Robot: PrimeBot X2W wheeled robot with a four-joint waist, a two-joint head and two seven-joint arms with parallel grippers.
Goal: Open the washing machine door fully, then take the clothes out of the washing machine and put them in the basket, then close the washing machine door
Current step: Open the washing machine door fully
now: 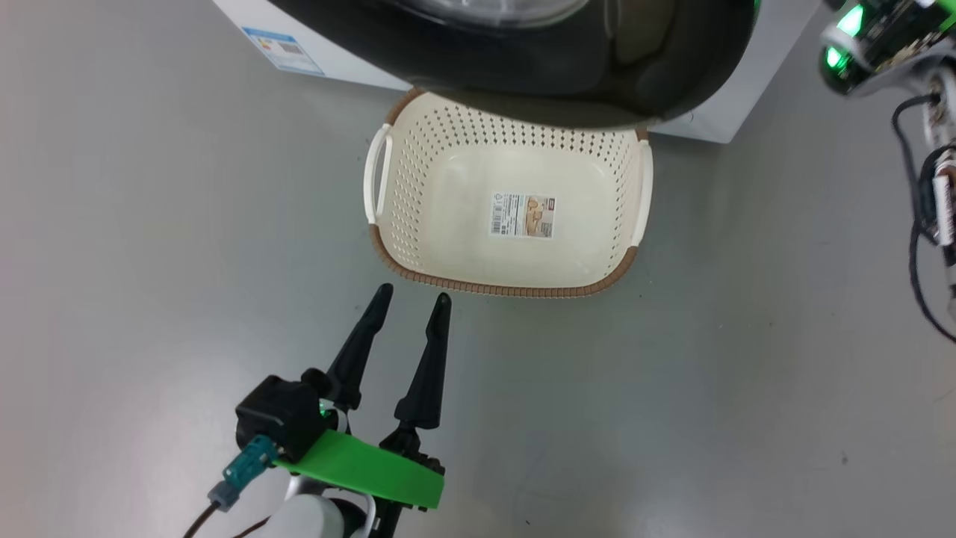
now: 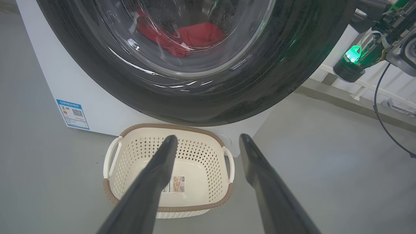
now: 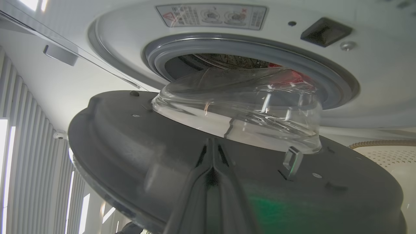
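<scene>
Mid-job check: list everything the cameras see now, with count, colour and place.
basket: one, cream, brown rim, on the grey floor.
washing machine: one, white, behind the basket.
washing machine door: one, black rim, clear glass, partly open above the basket's far edge.
clothes: one, red, inside the drum behind the glass.
label: one, white, on the basket's bottom.
blue sticker: one, machine's lower front.
rubber ring: one, grey, around the drum opening.
left gripper: one, dark, open, near the basket's near rim.
right gripper: one, dark, shut, at the door's inner face.

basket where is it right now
In the head view the basket sits on the floor at centre, its far edge under the washing machine door, just ahead of the left gripper.
</scene>
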